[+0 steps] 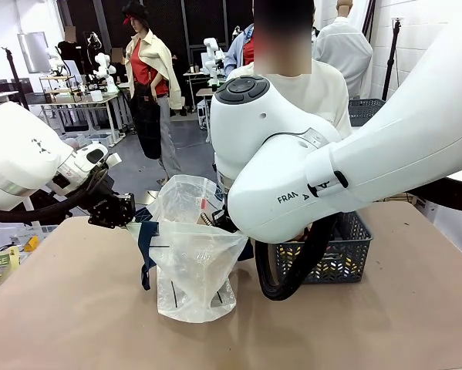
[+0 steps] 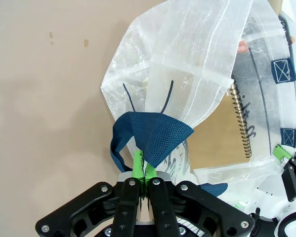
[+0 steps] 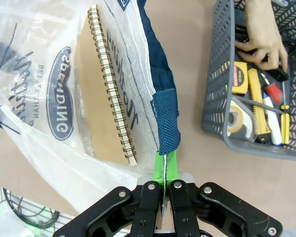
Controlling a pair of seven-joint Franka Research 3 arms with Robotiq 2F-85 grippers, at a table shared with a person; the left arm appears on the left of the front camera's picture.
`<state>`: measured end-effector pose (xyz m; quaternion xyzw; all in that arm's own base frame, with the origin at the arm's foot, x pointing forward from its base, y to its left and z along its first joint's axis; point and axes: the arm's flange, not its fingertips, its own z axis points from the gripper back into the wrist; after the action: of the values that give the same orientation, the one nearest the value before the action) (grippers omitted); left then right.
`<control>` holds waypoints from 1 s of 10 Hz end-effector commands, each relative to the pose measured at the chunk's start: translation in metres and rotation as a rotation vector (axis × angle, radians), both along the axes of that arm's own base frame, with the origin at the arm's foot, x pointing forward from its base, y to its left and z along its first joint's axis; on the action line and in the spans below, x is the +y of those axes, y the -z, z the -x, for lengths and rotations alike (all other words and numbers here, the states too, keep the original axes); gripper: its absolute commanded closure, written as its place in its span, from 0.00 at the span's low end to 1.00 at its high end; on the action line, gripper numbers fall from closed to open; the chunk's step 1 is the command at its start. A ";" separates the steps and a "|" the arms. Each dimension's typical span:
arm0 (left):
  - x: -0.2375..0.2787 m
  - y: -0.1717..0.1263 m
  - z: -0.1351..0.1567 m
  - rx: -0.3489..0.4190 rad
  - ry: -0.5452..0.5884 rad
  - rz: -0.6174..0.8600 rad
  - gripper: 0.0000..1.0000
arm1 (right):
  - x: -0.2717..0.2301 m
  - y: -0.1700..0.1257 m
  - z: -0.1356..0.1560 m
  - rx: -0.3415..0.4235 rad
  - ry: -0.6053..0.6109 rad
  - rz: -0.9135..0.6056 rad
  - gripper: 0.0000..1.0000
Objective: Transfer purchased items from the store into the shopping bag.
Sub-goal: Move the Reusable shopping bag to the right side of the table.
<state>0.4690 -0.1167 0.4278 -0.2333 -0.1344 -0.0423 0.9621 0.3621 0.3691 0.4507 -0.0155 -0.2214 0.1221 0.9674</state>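
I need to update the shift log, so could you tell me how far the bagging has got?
Done: a spiral notebook already sits inside the shopping bag. In hand: the left gripper and right gripper each pinch the bag's rim beside a navy handle, holding the mouth open, while the person's hand reaches into the grey basket. Left: several small items lie in that basket.

The bag [image 1: 192, 262] is thin, translucent plastic, crinkled and faintly shiny. Its handle [image 3: 166, 123] is navy woven cloth with a coarse mesh texture. At ten o'clock in the right wrist view, a notebook [image 3: 96, 98] has a matt brown card cover (like kraft paper) and a metal wire spiral [image 3: 119, 113]. The basket [image 3: 219, 98] at two o'clock is matt grey plastic. The table [image 1: 76, 308] is smooth, matt tan.
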 end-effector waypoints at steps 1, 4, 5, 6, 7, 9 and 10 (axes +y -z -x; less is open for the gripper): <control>0.004 -0.003 0.000 -0.002 -0.008 -0.004 1.00 | -0.001 -0.001 0.000 0.001 0.004 0.002 1.00; 0.004 -0.003 0.000 -0.002 -0.008 -0.004 1.00 | -0.001 -0.001 0.000 0.001 0.004 0.002 1.00; 0.004 -0.003 0.000 -0.002 -0.008 -0.004 1.00 | -0.001 -0.001 0.000 0.001 0.004 0.002 1.00; 0.004 -0.003 0.000 -0.002 -0.008 -0.004 1.00 | -0.001 -0.001 0.000 0.001 0.004 0.002 1.00; 0.004 -0.003 0.000 -0.002 -0.008 -0.004 1.00 | -0.001 -0.001 0.000 0.001 0.004 0.002 1.00; 0.004 -0.003 0.000 -0.002 -0.008 -0.004 1.00 | -0.001 -0.001 0.000 0.001 0.004 0.002 1.00; 0.004 -0.003 0.000 -0.002 -0.008 -0.004 1.00 | -0.001 -0.001 0.000 0.001 0.004 0.002 1.00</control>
<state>0.4690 -0.1167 0.4278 -0.2333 -0.1344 -0.0423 0.9621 0.3621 0.3691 0.4507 -0.0155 -0.2214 0.1221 0.9674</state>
